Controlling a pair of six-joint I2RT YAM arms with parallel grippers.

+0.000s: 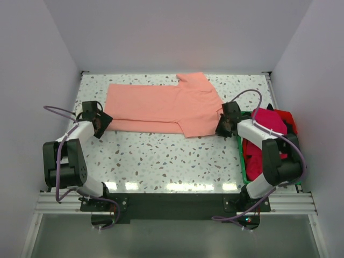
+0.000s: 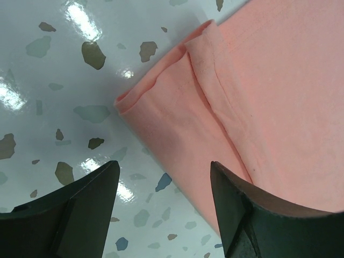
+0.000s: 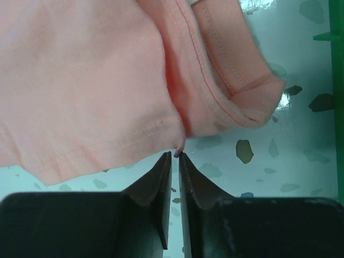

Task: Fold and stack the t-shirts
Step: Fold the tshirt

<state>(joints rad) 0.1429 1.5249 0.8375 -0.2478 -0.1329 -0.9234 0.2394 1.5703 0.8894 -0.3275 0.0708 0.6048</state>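
Salmon-pink t-shirt lies partly folded, left tool wide open beside its hem, right tool pinching its edge.

The table has a glossy white top flecked with grey and brown chips, like terrazzo. Plain pale grey walls close it in on three sides: a back wall, a left wall and a right wall. Bright light reflections sit in a row along the near edge, just before a dark strip and a silver metal rail. Below lies a dull grey surface.
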